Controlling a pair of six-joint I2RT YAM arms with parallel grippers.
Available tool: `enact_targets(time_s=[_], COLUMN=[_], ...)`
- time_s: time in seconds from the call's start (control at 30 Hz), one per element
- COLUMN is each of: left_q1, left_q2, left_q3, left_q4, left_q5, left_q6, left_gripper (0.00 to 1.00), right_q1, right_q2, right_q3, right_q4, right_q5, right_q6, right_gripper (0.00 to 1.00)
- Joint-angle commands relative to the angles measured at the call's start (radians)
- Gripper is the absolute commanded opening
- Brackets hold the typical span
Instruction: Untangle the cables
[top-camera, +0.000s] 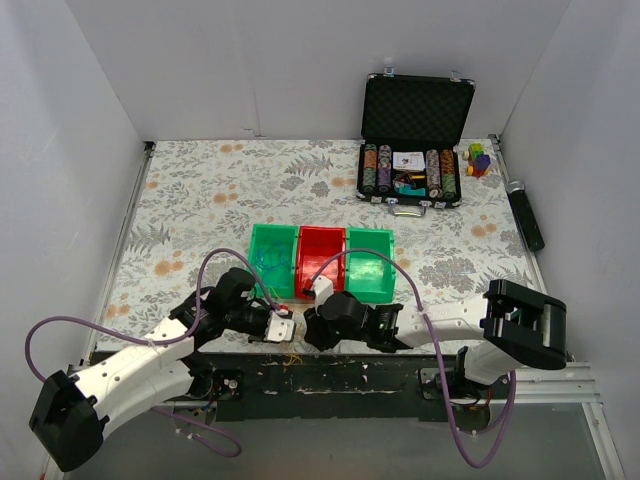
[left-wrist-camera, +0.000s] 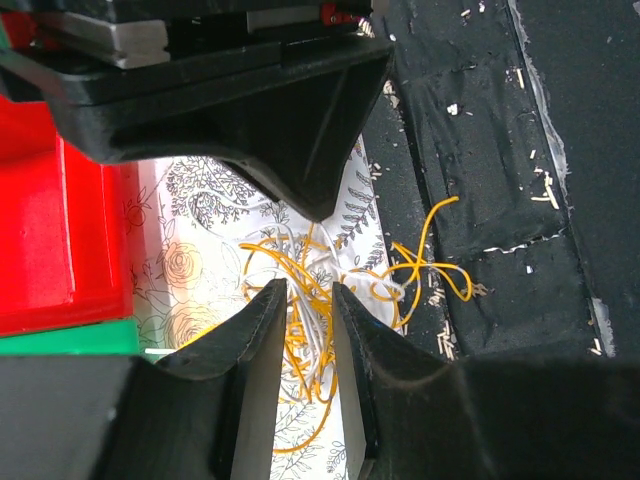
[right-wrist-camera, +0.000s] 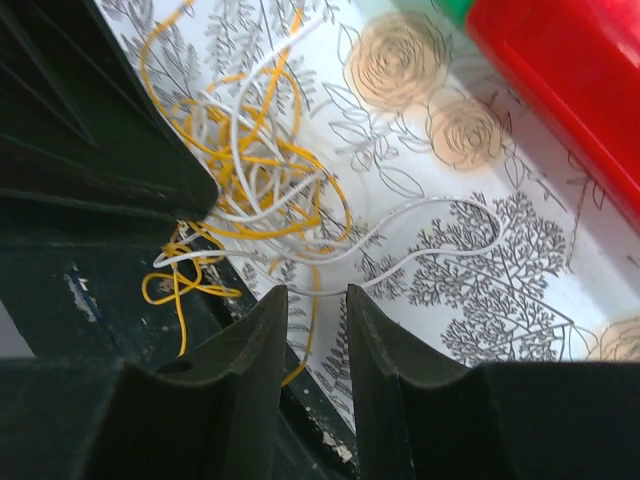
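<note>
cables (right-wrist-camera: 262, 175): yellow-orange and white knot on the floral cloth (right-wrist-camera: 480, 260) at the near table edge, with a few yellow loops spilling onto the dark front strip (left-wrist-camera: 480, 150); no teal strand that I can make out

key relation: the knot sits between the two grippers, which face each other tip to tip in the top view, with the bundle just ahead of both sets of fingertips; neither arm is clearly nearer, call it even

the knot itself has no real long axis, it is a roundish clump; one loose white strand snakes away from it across the cloth toward the red bin (right-wrist-camera: 570, 80) side, and the yellow tails hang off the other way over the strip, so the spread runs roughly bin-to-edge, crosswise to the line joining the grippers

left gripper (left-wrist-camera: 308, 293): jaws partly apart with a narrow gap; several yellow and white strands run down into that gap, which looks wider than the wires, so they are threaded through and not pinched; I can't tell if a strand touches a pad

right gripper (right-wrist-camera: 314, 292): jaws also partly apart, a similar slim gap; one yellow strand dips in between the tips and the main clump lies just beyond them; no clamp visible, nothing lifted

judgement: both tools are lined up on the same clump from opposite sides, so the next move likely needs each to close on a different strand and pull apart along their shared line; the risk is both catching the same loop and tightening the knot, or dragging it off the cloth edge
</note>
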Motion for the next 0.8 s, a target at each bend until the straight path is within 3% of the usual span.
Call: enact_targets(time_s=[0.0, 0.33, 0.47, 0.57, 0.77], left_q1=[-0.005, -0.006, -0.006, -0.008, -0.008], left_q2=[-0.013, -0.014, -0.017, -0.014, 0.015], left_q3=[-0.013, -0.02, -0.022, -0.023, -0.007], left_q4=[0.028, 0.04, 0.042, 0.048, 0.071], left_q5=[0.001, -0.006, -0.008, -0.006, -0.008], left_q6=[-0.007, -0.011, -0.016, -0.015, -0.013], left_gripper=[0.25, 0.25, 0.25, 0.31, 0.31], right_q1=[0.005, 0.005, 0.008, 0.021, 0.091], right_q2=[0.013, 0.016, -0.011, -0.1, -0.329], right_q3=[0.05, 0.023, 0.03, 0.015, -0.003], right_q4=[0.071, 0.087, 0.057, 0.017, -0.118], right_q5=[-0.022, -0.027, -0.009, 0.024, 0.122], right_q6=[-0.011, 0.0, -0.008, -0.015, -0.025], right_gripper=[0.36, 0.01, 0.01, 0.01, 0.01])
